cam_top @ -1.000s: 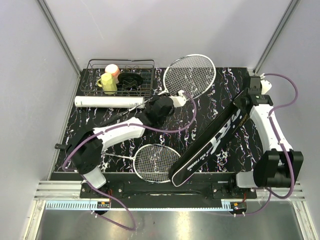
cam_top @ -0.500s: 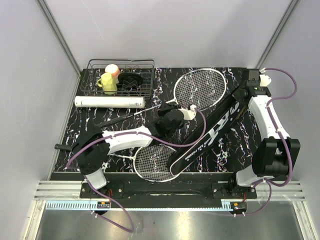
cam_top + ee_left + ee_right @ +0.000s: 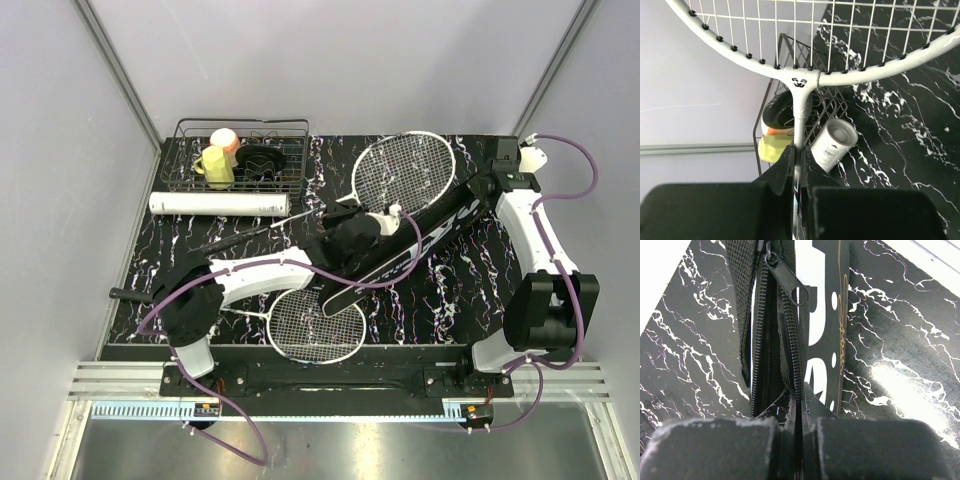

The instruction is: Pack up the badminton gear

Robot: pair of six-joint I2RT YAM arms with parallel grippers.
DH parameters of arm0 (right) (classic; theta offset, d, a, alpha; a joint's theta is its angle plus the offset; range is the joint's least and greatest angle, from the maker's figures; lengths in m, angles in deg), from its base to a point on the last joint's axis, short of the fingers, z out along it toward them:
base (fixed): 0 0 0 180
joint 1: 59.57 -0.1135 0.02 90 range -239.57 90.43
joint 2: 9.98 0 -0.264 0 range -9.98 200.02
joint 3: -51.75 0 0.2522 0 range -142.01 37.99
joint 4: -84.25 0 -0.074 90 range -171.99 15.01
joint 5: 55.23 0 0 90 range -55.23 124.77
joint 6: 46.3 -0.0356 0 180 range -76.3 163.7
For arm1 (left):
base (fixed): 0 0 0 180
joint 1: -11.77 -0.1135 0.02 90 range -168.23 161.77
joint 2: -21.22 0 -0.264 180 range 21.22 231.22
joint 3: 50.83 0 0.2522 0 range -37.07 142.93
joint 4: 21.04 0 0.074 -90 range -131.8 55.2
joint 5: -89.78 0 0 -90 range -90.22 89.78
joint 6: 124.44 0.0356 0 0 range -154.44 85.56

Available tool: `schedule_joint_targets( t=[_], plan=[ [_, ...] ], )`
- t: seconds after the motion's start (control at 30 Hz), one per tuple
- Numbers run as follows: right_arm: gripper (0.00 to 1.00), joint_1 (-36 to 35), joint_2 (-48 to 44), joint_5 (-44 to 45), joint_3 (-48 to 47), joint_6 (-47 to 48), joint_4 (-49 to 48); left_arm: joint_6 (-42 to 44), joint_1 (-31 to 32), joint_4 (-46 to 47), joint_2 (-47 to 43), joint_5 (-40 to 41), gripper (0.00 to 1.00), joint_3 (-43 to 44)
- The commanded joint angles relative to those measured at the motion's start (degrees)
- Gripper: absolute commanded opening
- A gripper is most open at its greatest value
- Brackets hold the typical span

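looking down from above, a racket [image 3: 405,170] is seen gripped by the left fingers [image 3: 784,167], which are clamped tight on the shaft just below the throat. the strung head is held out over the far middle of the worktop [image 3: 450,290].

the black bag [image 3: 420,250] is stretched diagonally from the far right corner toward the middle. its far end is pinched by the right fingers [image 3: 812,407], which are closed right down on the zip edge, and the zip pull [image 3: 790,285] is seen just beyond them. the bag's near end is either laid over the rim of the second racket [image 3: 315,325] or pressed against it, and it can't be told which. that second racket is found flat at the near edge.

the white tube [image 3: 220,204] is set on the left, just in front of the wire basket [image 3: 245,122], and a yellow cup [image 3: 214,166] is seen inside the basket.
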Motion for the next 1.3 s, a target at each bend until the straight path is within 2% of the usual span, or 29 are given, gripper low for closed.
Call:
schedule_joint_targets(
  t=[0.0, 0.73, 1.0, 1.27],
  plan=[
    [0.00, 0.3, -0.9, 1.8, 1.3, -1.6, -4.6, -0.7, 0.2, -2.2, -0.6, 4.2, 0.00, 6.9],
    [0.00, 0.7, 0.5, 1.6, -3.1, -8.0, -2.7, -4.8, 5.4, -4.7, -1.0, 9.1, 0.00, 5.1],
    [0.00, 1.0, 1.1, 1.3, -3.9, -9.7, -2.2, -12.5, 7.0, -14.1, -2.4, 12.5, 0.00, 5.9],
    [0.00, 1.0, 1.5, 1.2, -3.4, -10.2, -2.0, -11.9, 8.3, -14.6, -2.1, 14.6, 0.00, 5.5]
  ],
)
